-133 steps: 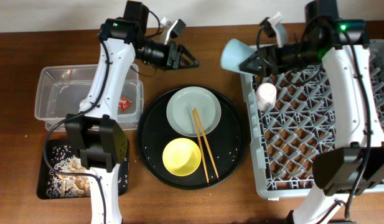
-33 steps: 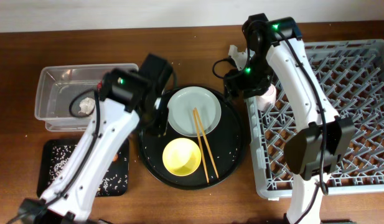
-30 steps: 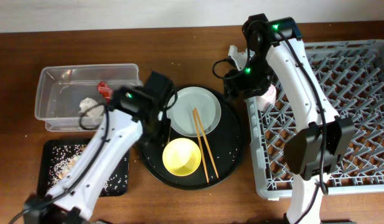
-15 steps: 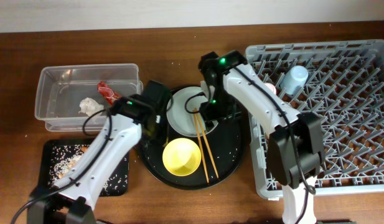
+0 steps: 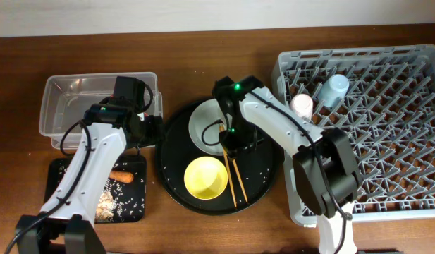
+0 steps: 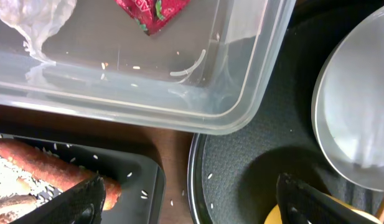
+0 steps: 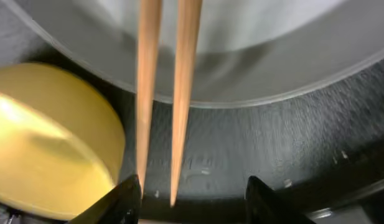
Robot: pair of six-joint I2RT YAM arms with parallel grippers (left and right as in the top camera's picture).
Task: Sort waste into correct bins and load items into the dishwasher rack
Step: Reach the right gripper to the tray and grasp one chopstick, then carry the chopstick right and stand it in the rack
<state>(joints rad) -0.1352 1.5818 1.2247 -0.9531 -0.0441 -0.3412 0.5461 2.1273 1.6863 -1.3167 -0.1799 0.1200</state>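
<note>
Overhead: R gripper [image 5: 228, 143] low over chopsticks [image 5: 233, 175] on round tray [image 5: 263, 180]. Stick tops on plate [image 5: 203, 125], yellow bowl [image 5: 205, 178] just beside, rack [image 5: 289, 190] to right. L gripper [image 5: 151, 131] by tub [image 5: 62, 106] corner.
L wrist: jaws wide, empty, best parked clear.
R wrist: fingers [image 7: 120, 199] half-spread, straddling both sticks, not yet clamped. Centre pair, close evenly so neither rolls out, lift w/o nudging bowl.

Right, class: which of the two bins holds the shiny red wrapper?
The clear plastic tub: the red wrapper lies in it. The shallow black tray holds a carrot stick and crumbs.
</note>
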